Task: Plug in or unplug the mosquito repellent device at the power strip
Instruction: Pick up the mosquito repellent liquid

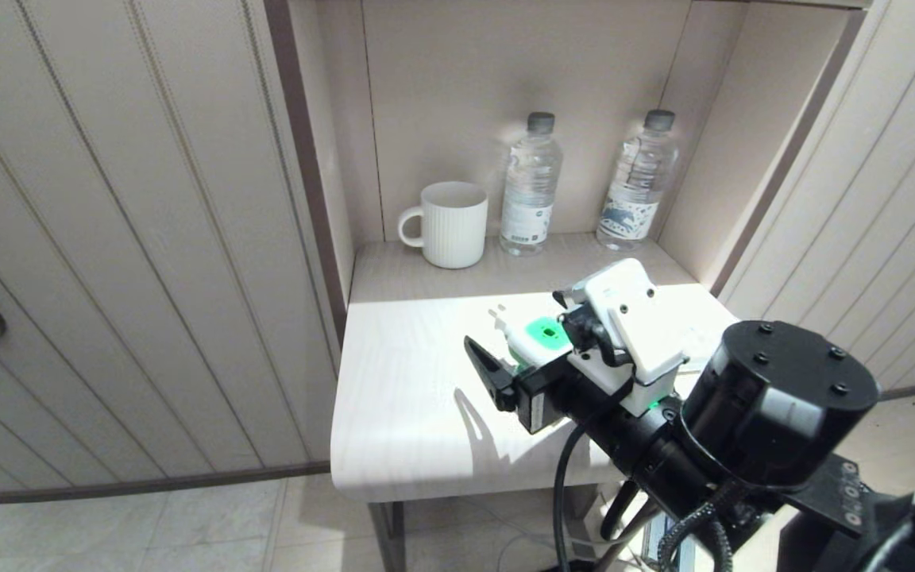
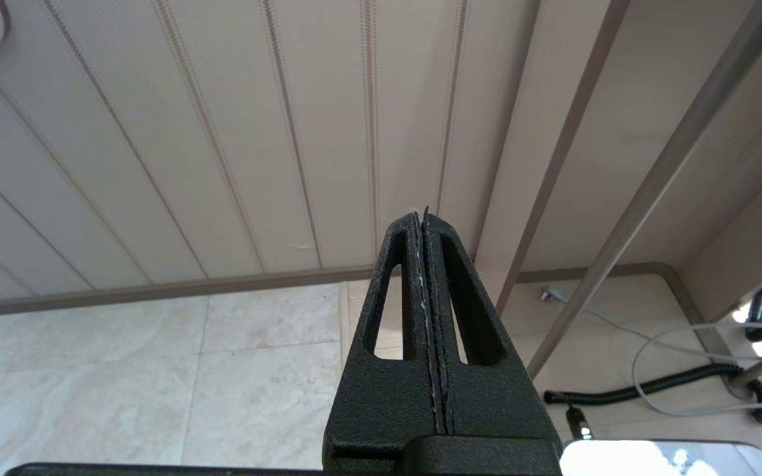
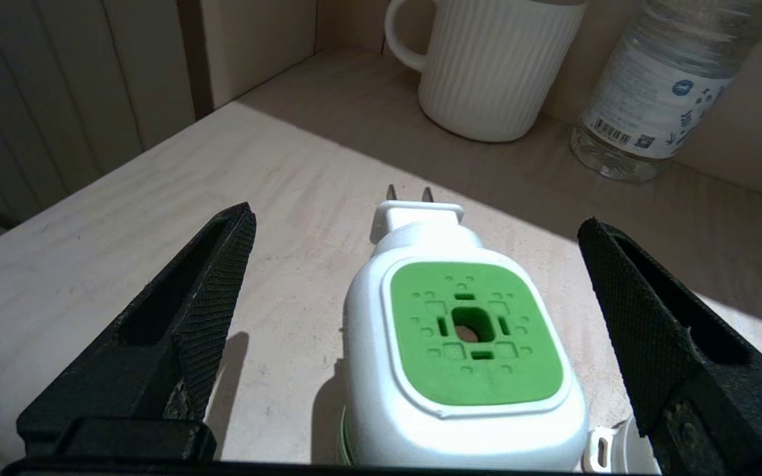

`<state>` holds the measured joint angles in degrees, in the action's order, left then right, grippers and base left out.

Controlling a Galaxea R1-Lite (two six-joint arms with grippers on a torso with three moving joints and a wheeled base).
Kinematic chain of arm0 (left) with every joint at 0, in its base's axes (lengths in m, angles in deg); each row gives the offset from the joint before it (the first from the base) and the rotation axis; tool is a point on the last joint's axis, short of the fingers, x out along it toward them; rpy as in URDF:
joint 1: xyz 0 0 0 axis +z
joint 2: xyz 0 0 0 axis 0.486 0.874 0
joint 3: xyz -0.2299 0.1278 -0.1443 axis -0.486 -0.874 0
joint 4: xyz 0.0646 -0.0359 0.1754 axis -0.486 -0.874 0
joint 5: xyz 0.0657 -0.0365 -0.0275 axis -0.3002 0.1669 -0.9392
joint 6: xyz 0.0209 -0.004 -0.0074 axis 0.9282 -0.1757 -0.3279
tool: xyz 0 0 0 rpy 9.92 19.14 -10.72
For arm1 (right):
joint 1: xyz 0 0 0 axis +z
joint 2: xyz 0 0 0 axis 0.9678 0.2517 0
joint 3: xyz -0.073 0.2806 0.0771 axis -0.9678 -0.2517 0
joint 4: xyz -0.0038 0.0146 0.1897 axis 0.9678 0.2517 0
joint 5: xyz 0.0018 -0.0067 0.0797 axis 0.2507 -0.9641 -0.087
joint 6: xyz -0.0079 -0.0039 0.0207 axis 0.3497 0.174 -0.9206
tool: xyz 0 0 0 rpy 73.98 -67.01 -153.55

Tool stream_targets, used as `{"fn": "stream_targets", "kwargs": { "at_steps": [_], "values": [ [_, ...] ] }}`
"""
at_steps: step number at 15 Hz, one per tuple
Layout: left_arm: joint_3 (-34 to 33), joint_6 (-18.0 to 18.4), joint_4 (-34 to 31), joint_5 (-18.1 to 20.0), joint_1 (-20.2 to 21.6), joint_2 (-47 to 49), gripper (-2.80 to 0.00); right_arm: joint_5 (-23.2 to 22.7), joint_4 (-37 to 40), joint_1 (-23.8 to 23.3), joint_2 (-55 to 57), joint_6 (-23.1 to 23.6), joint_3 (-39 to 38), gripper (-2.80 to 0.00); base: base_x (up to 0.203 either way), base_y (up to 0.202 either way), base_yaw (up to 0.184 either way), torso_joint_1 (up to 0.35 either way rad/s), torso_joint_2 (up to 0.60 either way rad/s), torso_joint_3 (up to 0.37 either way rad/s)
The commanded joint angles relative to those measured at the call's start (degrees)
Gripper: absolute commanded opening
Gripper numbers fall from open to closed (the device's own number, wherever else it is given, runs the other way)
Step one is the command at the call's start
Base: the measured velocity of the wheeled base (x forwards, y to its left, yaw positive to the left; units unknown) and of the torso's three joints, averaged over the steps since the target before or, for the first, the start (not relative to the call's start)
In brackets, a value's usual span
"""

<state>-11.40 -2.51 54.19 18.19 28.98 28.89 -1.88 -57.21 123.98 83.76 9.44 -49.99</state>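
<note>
Standing spread wide above the pale wooden tabletop [image 1: 410,397], the right gripper [image 3: 414,277] brackets the mosquito repellent device [image 3: 460,357] without touching it: one black finger lies clear of the unit on each side. The device sits on the tabletop between the jaws, green top patch [image 3: 473,334] facing up, its two metal prongs [image 3: 409,194] pointing away from the wrist toward the back of the alcove. Beyond the fingertips, against the rear wall, stand a white ribbed mug [image 1: 445,224] and two clear water bottles [image 1: 530,184], well apart from the device. The power strip cannot be made out. The left gripper [image 2: 424,221] hangs low beside the table frame, fingers pressed flat together and empty, aimed at the panelled wall [image 2: 222,145] above a tiled floor [image 2: 123,383]
</note>
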Motion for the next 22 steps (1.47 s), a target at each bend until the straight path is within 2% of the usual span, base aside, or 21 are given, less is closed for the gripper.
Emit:
{"fn": "stream_targets", "kwargs": {
  "at_steps": [1, 8, 22],
  "values": [
    [0.00, 0.02, 0.00, 0.00, 0.01, 0.04, -2.80, -0.69, 0.05, -0.04, -0.57, 0.15, -0.33, 0.00, 0.000, 0.000, 0.000, 0.000, 0.00, 0.000],
    [0.00, 0.02, -0.09, 0.00, 0.01, -0.01, -2.80, -2.52, 2.48, 0.03, -3.08, 0.16, -2.31, 0.00, 0.000, 0.000, 0.000, 0.000, 0.00, 0.000],
    [0.00, 0.02, -0.09, 0.00, 0.01, 0.04, -2.80, -2.75, 3.72, 0.40, -4.26, 0.24, -1.18, 0.00, 0.000, 0.000, 0.000, 0.000, 0.00, 0.000]
  ]
}}
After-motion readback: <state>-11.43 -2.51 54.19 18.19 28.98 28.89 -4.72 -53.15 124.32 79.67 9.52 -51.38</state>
